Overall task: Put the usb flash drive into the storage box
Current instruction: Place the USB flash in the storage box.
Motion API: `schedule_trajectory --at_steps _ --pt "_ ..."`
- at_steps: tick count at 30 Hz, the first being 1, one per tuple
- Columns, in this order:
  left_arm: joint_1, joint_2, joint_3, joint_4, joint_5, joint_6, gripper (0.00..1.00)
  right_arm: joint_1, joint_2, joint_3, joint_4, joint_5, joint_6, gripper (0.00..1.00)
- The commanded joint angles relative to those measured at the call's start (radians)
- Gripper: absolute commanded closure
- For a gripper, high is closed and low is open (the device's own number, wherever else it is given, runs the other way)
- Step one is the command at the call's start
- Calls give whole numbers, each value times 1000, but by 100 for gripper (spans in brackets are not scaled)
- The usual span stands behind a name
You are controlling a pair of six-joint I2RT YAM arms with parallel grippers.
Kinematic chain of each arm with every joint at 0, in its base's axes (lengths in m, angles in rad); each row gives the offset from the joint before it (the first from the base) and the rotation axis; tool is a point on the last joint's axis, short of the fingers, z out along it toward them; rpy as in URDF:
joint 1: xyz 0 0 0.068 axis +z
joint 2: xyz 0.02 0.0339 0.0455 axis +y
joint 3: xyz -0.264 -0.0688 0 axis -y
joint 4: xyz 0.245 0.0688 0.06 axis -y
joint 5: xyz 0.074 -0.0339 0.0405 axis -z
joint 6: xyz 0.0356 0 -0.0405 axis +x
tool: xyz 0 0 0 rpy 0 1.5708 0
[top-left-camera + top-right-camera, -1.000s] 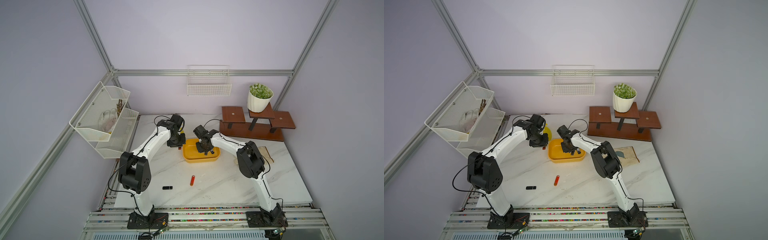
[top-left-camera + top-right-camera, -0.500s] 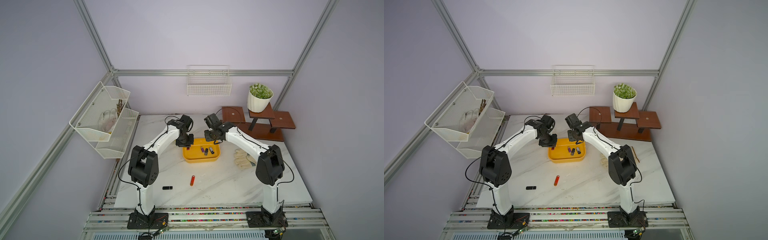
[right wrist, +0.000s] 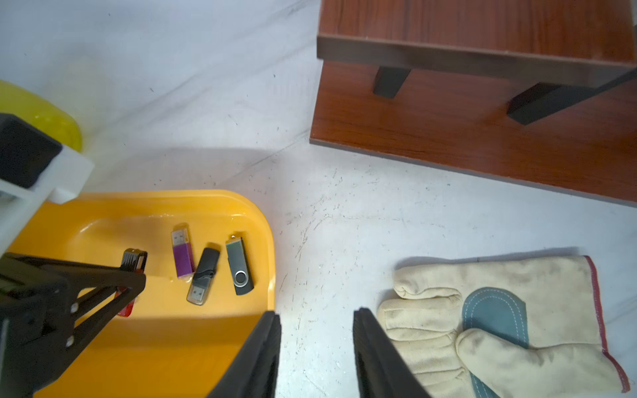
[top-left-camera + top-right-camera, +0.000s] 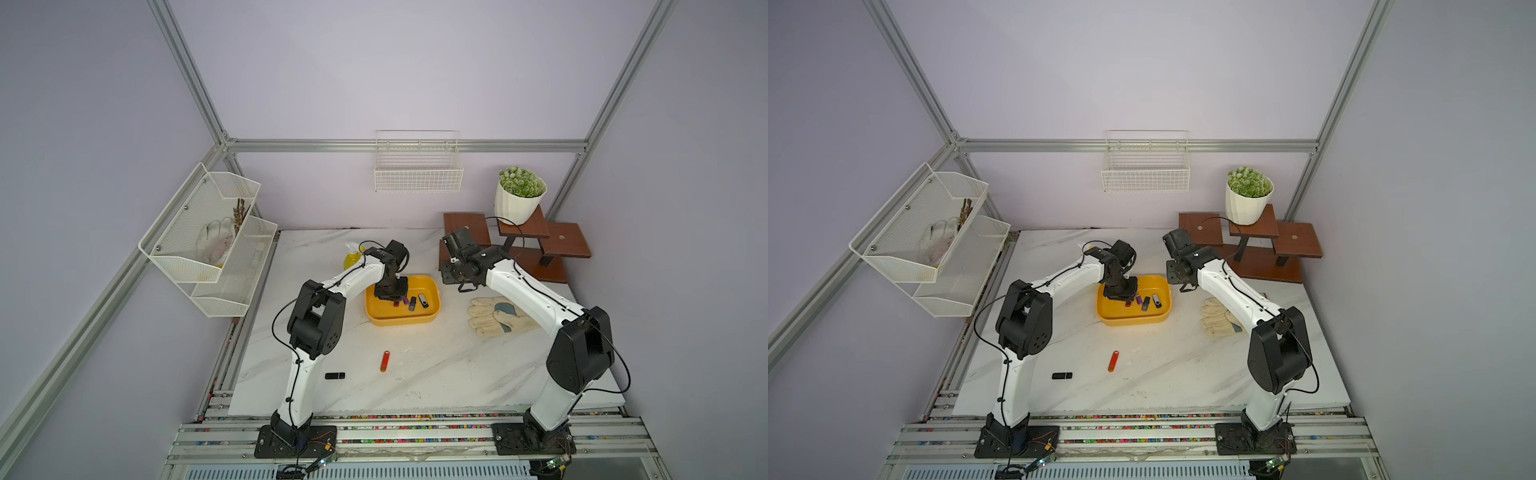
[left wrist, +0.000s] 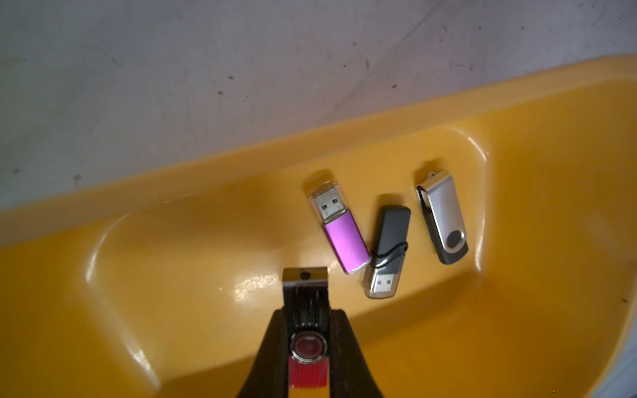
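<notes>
The black-and-red swivel USB flash drive (image 5: pixel 305 286) is clamped between the jaws of my left gripper (image 5: pixel 306 312). It is inside the rim of the shallow yellow-orange plastic storage box (image 5: pixel 241 155), above its floor; whether it touches, I cannot tell. Three lie in there already: a purple drive with a clear cap (image 5: pixel 339 234), a dark grey drive (image 5: pixel 387 251) and a black drive with a silver swivel clip (image 5: pixel 443 220). My right gripper (image 3: pixel 313 317) hangs empty, jaws apart, between box and cream work glove (image 3: pixel 499 327). Left to do, I judge: release this one, then fetch the orange-red drive (image 4: pixel 385 360) and the small black drive (image 4: pixel 335 375) from the white marble table (image 4: pixel 457 374).
</notes>
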Motion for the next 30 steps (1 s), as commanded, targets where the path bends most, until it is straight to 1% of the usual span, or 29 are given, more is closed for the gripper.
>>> schedule_trajectory --at_steps 1,8,9,13,17,21,22,26,30 --pt "-6 2 21 39 -44 -29 100 -6 -62 -11 -4 1 7 60" --pt "-12 17 33 31 -100 -44 100 -10 -80 -25 -2 -2 9 59" --pt "-11 17 30 30 -106 -45 99 -10 -82 -27 -1 -3 9 59" --pt "-11 34 28 31 -95 -43 90 -13 -84 -29 -1 -8 8 59" --pt "-12 46 29 31 -89 -43 85 -13 -97 -43 12 -25 10 60" --pt "-12 45 38 30 -88 -39 76 -12 -110 -60 23 -30 16 59" --pt "-12 43 39 31 -90 -39 72 -12 -111 -67 25 -31 16 59" --pt "-12 27 48 29 -92 -33 61 -12 -117 -88 26 -39 13 58" --pt "-6 7 85 22 -42 -22 58 -10 -130 -108 21 -62 9 58"
